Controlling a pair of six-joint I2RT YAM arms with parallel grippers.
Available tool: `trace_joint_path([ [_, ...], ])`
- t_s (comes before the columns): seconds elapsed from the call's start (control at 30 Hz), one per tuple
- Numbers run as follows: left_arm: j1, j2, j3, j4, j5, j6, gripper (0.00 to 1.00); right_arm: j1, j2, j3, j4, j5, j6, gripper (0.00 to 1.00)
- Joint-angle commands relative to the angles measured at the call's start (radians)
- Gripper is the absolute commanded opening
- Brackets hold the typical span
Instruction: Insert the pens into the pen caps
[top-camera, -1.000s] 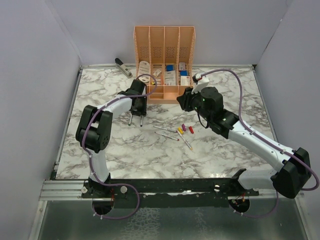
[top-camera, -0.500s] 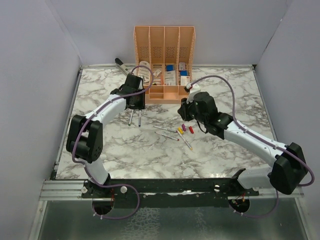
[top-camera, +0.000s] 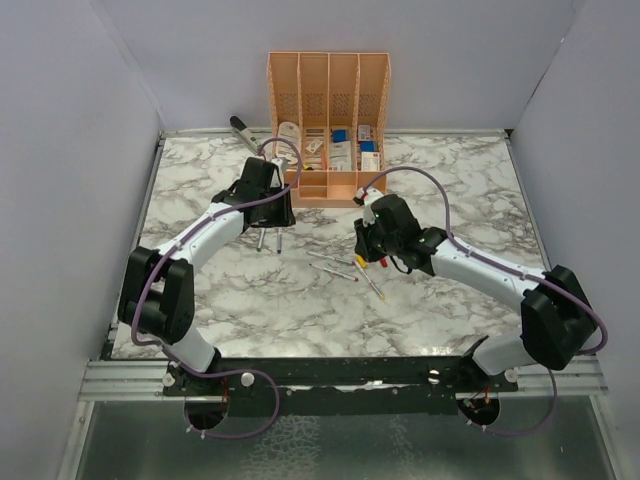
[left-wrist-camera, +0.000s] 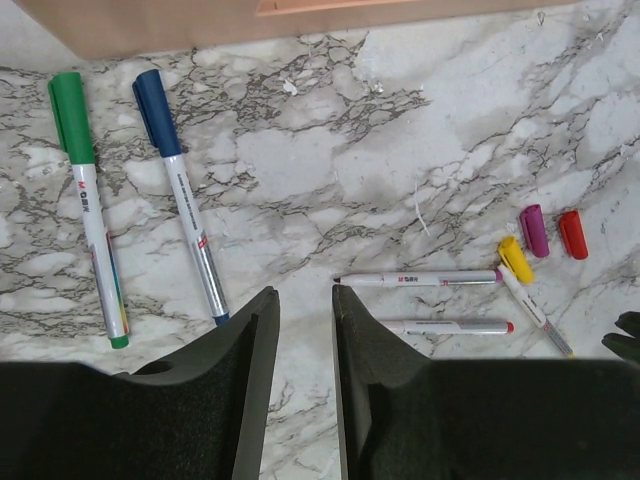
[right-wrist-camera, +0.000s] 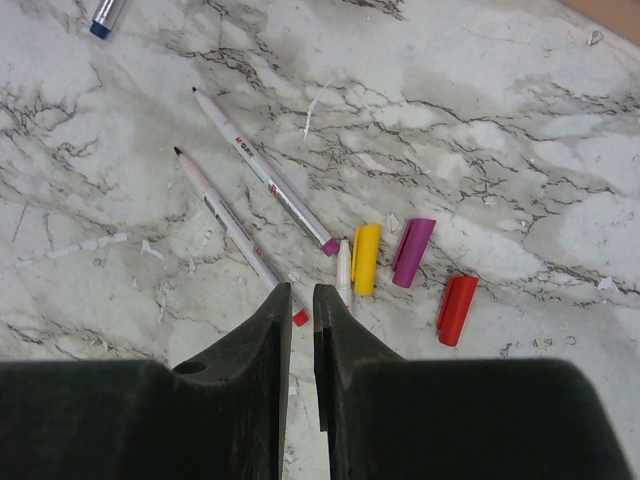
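Observation:
Three uncapped pens lie mid-table: a purple-ended one (right-wrist-camera: 265, 172), a red-ended one (right-wrist-camera: 230, 225) and one whose white tip (right-wrist-camera: 344, 265) touches the yellow cap (right-wrist-camera: 366, 258). The purple cap (right-wrist-camera: 413, 251) and red cap (right-wrist-camera: 457, 309) lie beside it. My right gripper (right-wrist-camera: 302, 292) hovers just over the red-ended pen's end, its jaws a narrow gap apart and empty. A green-capped pen (left-wrist-camera: 90, 200) and a blue-capped pen (left-wrist-camera: 180, 190) lie to the left. My left gripper (left-wrist-camera: 305, 295) is slightly open and empty between them and the uncapped pens (left-wrist-camera: 420, 279).
The peach organizer (top-camera: 328, 120) stands at the back centre, close behind both grippers, and its base shows in the left wrist view (left-wrist-camera: 200, 20). A grey-black stapler (top-camera: 245, 133) lies at the back left. Grey walls enclose the marble table (top-camera: 200, 300).
My right gripper has come down and toward the front of the table from near the organizer to over the caps and pen ends. My left gripper has risen a little.

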Motion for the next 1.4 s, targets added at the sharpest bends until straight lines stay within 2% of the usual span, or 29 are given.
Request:
trace_joint_path([
  [0.0, -0.011, -0.049, -0.042, 0.052, 0.072, -0.015, 0.3, 0.002, 0.016, 0.023, -0.015, -0.037, -0.018, 0.15],
  [0.33, -0.073, -0.076, -0.103, 0.086, 0.089, -0.045, 0.3, 0.003, 0.066, 0.051, -0.02, -0.068, -0.031, 0.15],
  [0.57, -0.122, -0.09, -0.165, 0.088, 0.094, -0.069, 0.29, 0.004, 0.076, 0.04, -0.04, -0.167, -0.064, 0.15],
  [0.7, -0.122, -0.121, -0.198, 0.091, 0.08, -0.079, 0.29, 0.017, 0.09, 0.035, -0.046, -0.206, -0.079, 0.24],
  [0.8, -0.123, -0.146, -0.207, 0.088, 0.067, -0.084, 0.29, 0.032, 0.102, 0.04, -0.05, -0.193, -0.084, 0.26],
  [1.17, -0.123, -0.182, -0.247, 0.075, 0.069, -0.093, 0.29, 0.071, 0.147, 0.082, -0.065, -0.2, -0.115, 0.26],
  [1.37, -0.123, -0.241, -0.281, 0.071, 0.003, -0.118, 0.29, 0.093, 0.221, 0.106, -0.047, -0.166, -0.137, 0.3],
])
